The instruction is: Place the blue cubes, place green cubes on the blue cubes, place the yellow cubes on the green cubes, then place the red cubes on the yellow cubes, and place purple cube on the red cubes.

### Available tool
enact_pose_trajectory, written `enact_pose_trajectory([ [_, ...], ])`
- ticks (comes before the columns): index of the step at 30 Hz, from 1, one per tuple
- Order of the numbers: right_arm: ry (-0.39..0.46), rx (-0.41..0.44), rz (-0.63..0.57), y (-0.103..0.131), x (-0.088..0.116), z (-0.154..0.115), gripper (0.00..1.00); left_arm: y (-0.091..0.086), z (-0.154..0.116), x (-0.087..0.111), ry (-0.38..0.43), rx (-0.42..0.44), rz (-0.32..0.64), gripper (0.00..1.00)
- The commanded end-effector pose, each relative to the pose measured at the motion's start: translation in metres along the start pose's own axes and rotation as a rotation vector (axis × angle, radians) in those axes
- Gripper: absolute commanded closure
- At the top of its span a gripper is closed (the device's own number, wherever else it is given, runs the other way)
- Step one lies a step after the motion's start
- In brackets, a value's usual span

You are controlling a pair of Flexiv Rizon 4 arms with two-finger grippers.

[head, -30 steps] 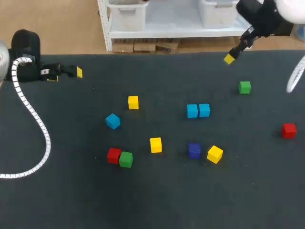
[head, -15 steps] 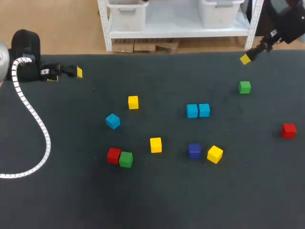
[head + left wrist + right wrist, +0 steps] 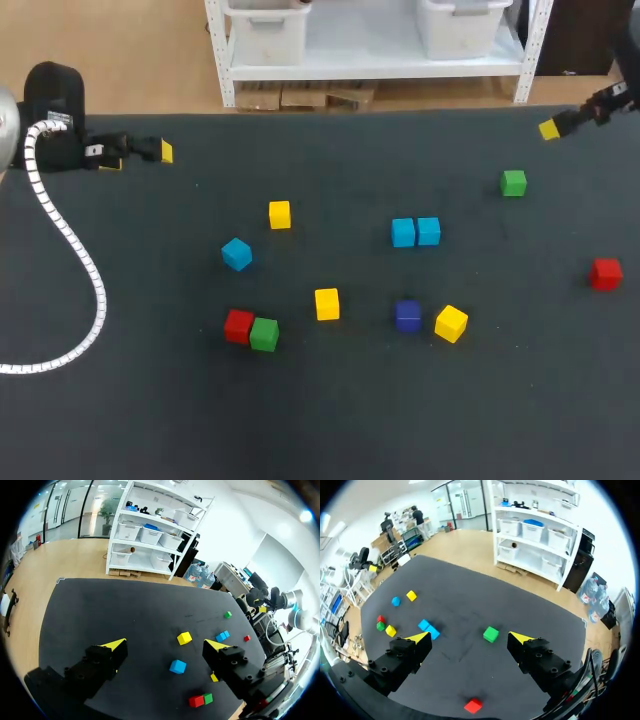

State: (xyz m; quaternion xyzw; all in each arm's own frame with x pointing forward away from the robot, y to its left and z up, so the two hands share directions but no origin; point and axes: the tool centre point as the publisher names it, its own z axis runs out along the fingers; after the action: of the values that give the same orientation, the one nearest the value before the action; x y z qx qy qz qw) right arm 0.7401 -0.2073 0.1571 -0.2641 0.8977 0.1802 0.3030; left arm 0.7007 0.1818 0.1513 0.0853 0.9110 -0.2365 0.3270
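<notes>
Two blue cubes (image 3: 415,231) touch side by side right of the table's middle, and a third blue cube (image 3: 237,254) lies apart at the left. One green cube (image 3: 513,183) sits at the back right; another green cube (image 3: 264,334) touches a red cube (image 3: 239,325). A second red cube (image 3: 605,273) lies far right. Three yellow cubes (image 3: 280,214) (image 3: 327,303) (image 3: 451,323) and the purple cube (image 3: 407,315) are scattered. My left gripper (image 3: 140,155) (image 3: 165,645) hangs open and empty at the far left. My right gripper (image 3: 556,126) (image 3: 469,638) is open, empty, above the back right corner.
A white ribbed cable (image 3: 70,250) loops over the table's left side from the left arm. The front part of the black table (image 3: 330,420) carries no cubes. In the right wrist view the green cube (image 3: 491,634) lies ahead between the fingers, well below them.
My right gripper has swung to the right along the table's back edge, away from the middle. The left arm and all the cubes have stayed put.
</notes>
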Motion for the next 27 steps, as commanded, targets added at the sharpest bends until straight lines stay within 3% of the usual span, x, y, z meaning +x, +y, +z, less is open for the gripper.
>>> enact_pose_trajectory([
  [1,-0.029,0.048,0.006,-0.0057,0.0054,0.0055,0.00,0.0024,-0.0003,0.0012,-0.006,0.012,0.002,0.00],
  [27,-0.059,0.025,0.054,-0.0150,0.0031,0.0055,0.00,0.0024,-0.0003,0.0012,-0.006,0.012,0.002,0.00],
])
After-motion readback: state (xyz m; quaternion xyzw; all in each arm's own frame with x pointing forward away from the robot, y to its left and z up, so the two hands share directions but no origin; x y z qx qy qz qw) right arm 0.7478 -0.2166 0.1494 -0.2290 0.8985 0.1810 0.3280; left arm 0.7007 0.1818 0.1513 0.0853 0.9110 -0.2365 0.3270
